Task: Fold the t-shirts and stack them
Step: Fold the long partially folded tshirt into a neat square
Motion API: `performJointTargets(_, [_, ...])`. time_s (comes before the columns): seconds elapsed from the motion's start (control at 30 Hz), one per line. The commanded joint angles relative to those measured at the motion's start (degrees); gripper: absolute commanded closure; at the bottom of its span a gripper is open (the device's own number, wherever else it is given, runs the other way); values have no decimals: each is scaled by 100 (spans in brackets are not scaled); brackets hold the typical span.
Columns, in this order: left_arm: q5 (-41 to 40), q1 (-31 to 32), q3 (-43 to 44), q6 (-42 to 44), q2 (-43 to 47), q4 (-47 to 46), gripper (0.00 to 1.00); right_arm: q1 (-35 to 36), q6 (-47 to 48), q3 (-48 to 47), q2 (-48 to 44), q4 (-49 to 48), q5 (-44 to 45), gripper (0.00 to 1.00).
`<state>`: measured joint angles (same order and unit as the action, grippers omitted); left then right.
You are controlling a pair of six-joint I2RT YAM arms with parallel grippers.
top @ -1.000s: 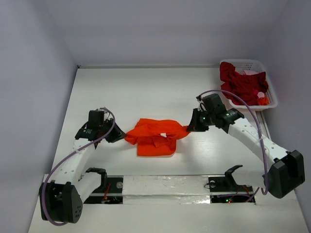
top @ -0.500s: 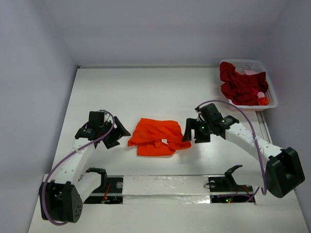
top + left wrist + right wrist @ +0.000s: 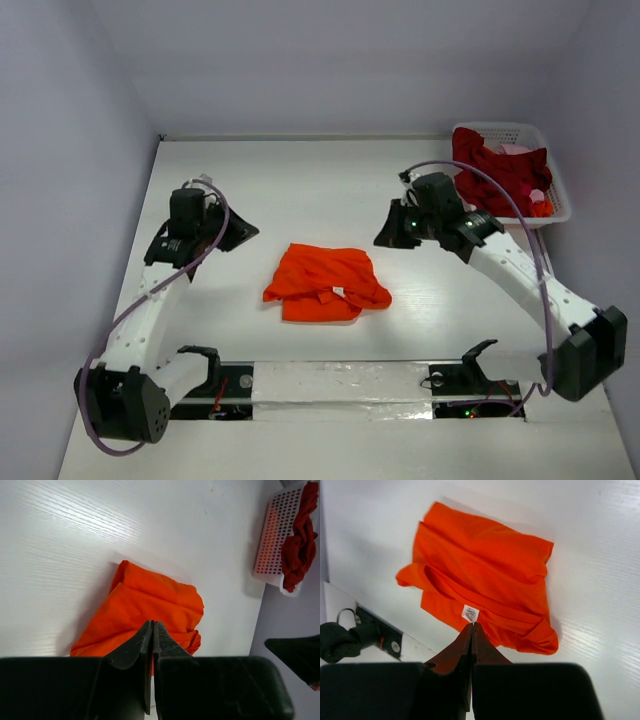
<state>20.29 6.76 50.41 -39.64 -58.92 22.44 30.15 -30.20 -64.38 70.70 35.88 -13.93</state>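
Observation:
The bright orange t-shirt (image 3: 325, 283) lies loosely folded on the white table between the two arms, free of both grippers. It shows in the left wrist view (image 3: 150, 600) and in the right wrist view (image 3: 485, 575), where its white neck label (image 3: 470, 613) faces up. My left gripper (image 3: 237, 234) is shut and empty, raised to the left of and behind the shirt. My right gripper (image 3: 388, 230) is shut and empty, raised to the right of and behind it. Dark red t-shirts (image 3: 495, 175) and a pinkish one (image 3: 515, 150) lie heaped in the basket.
The white lattice basket (image 3: 505, 128) stands at the back right corner and also shows in the left wrist view (image 3: 272, 540). Grey walls close the table at the left, back and right. The arm bases and a white rail (image 3: 340, 385) run along the near edge.
Both grippers have let go of the orange shirt's side edges, shut, and moved up and back from it. The shirt has settled flat on the table.

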Motion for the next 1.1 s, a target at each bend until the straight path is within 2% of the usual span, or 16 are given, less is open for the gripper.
performJointTargets(0.0, [493, 254, -268, -237, -557, -923, 100, 175, 154, -92, 820, -142, -241, 100])
performJointTargets(0.1, [581, 597, -409, -237, -1041, -1284, 100, 307, 84, -162, 1147, -361, -328, 100])
performJointTargets(0.23, [1098, 993, -585, -334, -1648, -1865, 100, 447, -4, -250, 1604, -608, -496, 100])
performJointTargets(0.43, [916, 1722, -182, -351, -2115, -1760, 100, 702, -39, -400, 1868, -705, -531, 100])
performJointTargets(1.07, [256, 1846, -41, -176, -2607, -1400, 100, 1239, -153, -699, 2519, -1004, -593, 100])
